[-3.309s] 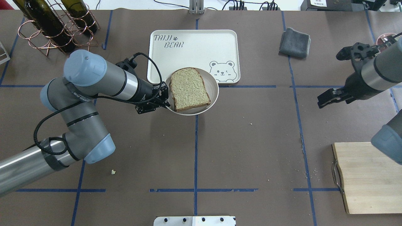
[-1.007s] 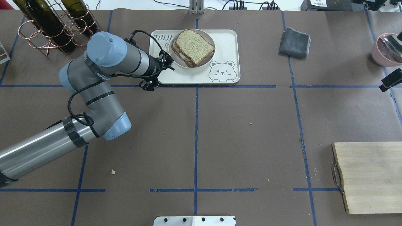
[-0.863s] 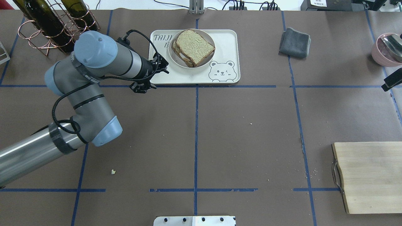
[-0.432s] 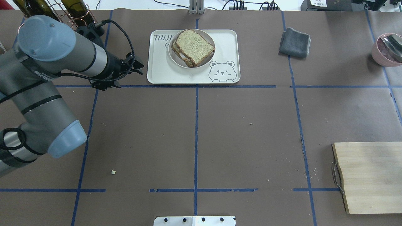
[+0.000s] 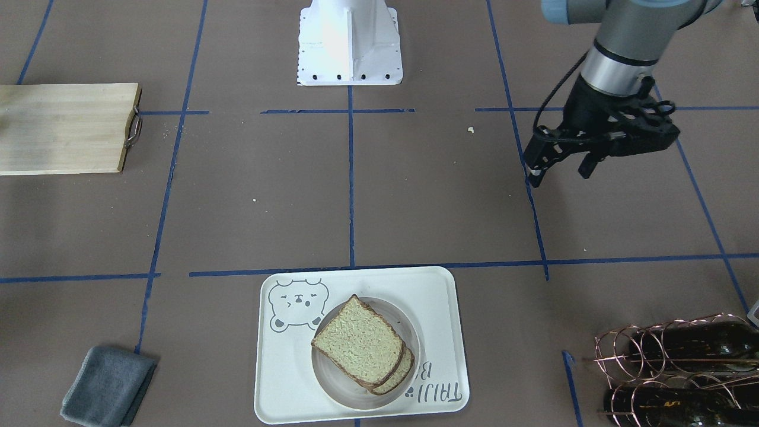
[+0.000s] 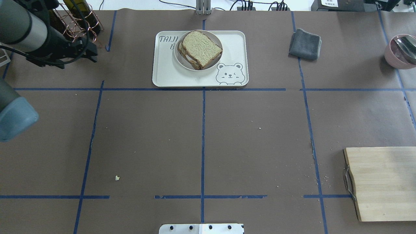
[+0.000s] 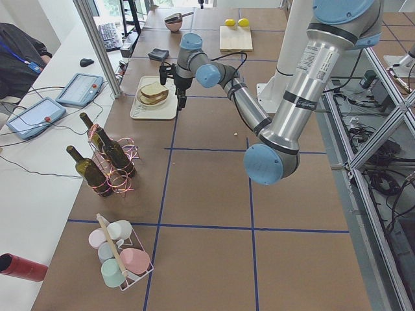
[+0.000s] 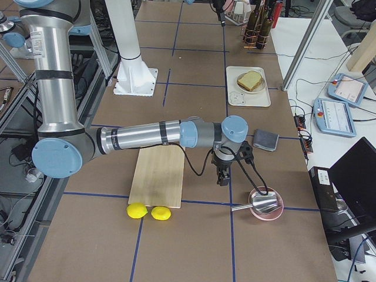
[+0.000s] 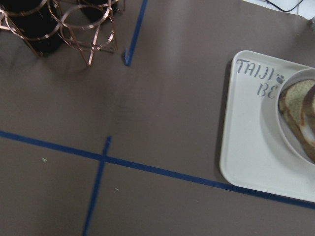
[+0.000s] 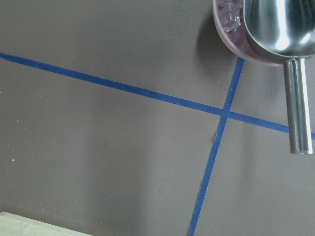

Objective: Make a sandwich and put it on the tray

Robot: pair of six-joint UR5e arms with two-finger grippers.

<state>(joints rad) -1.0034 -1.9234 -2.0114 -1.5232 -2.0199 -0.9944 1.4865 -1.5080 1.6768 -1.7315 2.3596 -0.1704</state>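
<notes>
Brown paper marked with blue tape lines covers the table [image 6: 253, 146]. I see the left gripper [image 5: 560, 171] with its fingers spread and nothing between them. It hangs over bare paper, well apart from the tray [image 6: 164, 76] and near the copper rack of wine bottles [image 6: 78, 22]. I find the right gripper [image 8: 222, 176] only in the side view, near the pink bowl [image 6: 391, 60] — it is spread. On the tray sits a round white plate [image 6: 179, 60]. The sandwich [image 6: 201, 48] lies on that plate, two slices stacked, a sliver of white showing between them. A metal scoop [image 6: 406, 45] rests in the pink bowl.
</notes>
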